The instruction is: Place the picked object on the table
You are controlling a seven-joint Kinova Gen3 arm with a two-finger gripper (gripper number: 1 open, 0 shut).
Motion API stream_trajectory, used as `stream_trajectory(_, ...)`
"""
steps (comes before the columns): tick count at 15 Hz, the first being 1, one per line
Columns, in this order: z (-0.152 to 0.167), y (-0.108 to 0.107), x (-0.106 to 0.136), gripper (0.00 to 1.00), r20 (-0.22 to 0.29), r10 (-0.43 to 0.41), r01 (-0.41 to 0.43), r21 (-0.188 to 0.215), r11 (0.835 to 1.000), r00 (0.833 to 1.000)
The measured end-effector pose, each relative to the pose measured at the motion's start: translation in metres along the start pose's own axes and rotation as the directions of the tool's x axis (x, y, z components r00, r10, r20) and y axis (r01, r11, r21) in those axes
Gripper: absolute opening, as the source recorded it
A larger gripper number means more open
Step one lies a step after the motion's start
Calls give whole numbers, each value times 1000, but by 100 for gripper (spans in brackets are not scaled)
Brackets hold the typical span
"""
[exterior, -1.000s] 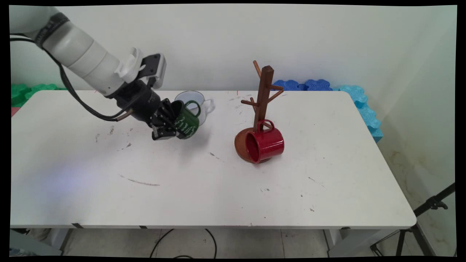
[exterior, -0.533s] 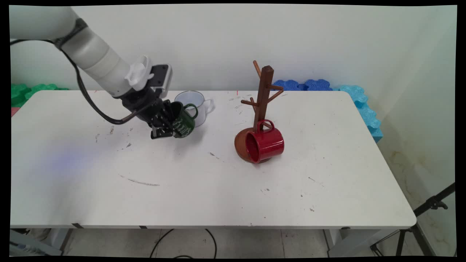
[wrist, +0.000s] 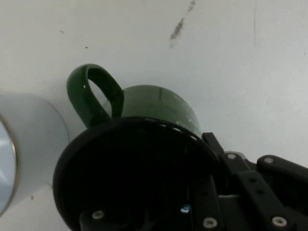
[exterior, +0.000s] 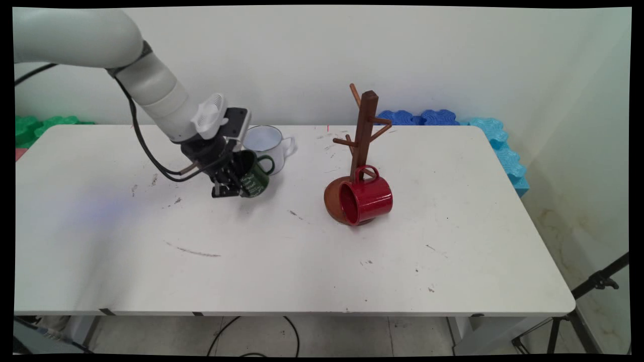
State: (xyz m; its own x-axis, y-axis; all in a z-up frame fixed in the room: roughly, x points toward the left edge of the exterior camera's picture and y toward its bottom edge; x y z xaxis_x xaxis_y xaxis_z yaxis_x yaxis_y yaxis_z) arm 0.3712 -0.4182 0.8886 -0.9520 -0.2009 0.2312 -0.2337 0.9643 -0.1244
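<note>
Three mugs show on the white desk (exterior: 302, 261). The gripper (exterior: 232, 185) pinches the green mug (exterior: 254, 177) by its rim, one of the fingers (wrist: 211, 202) inside the dark mouth and the other outside; the mug hangs tilted just over the desk, handle toward the white mug (exterior: 266, 143) right behind it. Well to the right a red mug (exterior: 367, 198) hangs by its handle from a low branch of a brown wooden mug tree (exterior: 363, 136), its mouth facing the near left.
</note>
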Motion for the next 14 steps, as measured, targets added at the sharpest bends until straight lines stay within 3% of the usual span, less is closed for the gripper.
stream_trajectory(14, 32, -12, 6, 0, 58, 39, -37, -41, 998, 998)
